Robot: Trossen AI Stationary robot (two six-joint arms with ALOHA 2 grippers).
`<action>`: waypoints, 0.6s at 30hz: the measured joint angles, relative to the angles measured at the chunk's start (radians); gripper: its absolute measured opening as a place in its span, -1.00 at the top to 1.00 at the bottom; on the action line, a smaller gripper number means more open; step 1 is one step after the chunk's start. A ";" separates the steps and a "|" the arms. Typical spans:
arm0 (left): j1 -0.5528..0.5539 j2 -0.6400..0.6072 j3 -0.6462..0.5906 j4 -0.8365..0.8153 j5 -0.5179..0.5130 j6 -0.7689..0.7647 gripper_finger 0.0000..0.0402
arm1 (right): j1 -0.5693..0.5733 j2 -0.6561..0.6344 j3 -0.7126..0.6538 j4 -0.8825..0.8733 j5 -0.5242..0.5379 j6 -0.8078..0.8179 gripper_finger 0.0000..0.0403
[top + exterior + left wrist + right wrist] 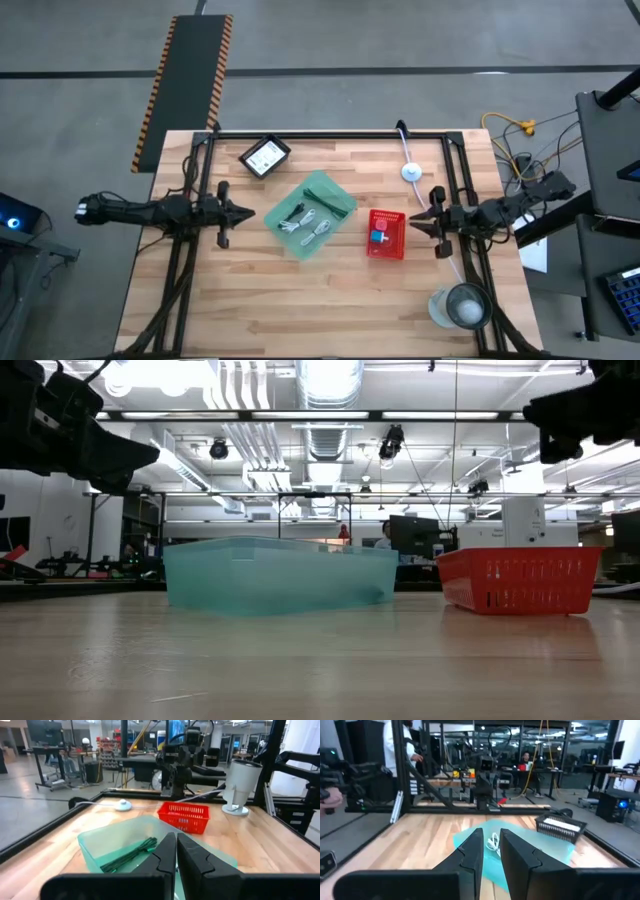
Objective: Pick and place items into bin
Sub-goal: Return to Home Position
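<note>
A translucent teal bin [338, 190] stands in the middle of the wooden table. A white coiled cable [312, 228] and a bundle of dark green sticks [130, 855] lie on its floor. To its right stands a small red basket [388, 252] with a blue and white piece [380, 237] in it. My left gripper [248, 212] hovers level just left of the bin, shut and holding nothing. My right gripper [413, 225] hovers level just right of the red basket, its fingers drawn almost together with nothing between them. In the low view both hang well above the tabletop.
A black and white device [265, 155] lies at the far left of the table. A white round puck [411, 172] with a cord sits at the far right, and a pale lamp [462, 305] stands near the right front. Black frame rails run along both sides and the far edge.
</note>
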 joint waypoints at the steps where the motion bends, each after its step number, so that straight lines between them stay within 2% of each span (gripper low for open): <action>1: 0.000 0.006 0.000 -0.001 0.002 -0.001 1.00 | 0.000 -0.026 -0.005 -0.028 0.011 0.002 0.74; 6: 0.000 0.018 0.000 -0.002 0.003 0.005 1.00 | 0.000 -0.160 -0.010 -0.160 0.155 -0.008 0.76; 13: 0.000 -0.003 0.001 -0.004 0.012 0.009 1.00 | 0.002 -0.163 0.021 -0.259 0.171 0.006 0.82; 18: 0.000 -0.013 0.000 -0.003 0.010 0.035 1.00 | -0.005 -0.161 -0.026 -0.129 0.167 -0.075 0.84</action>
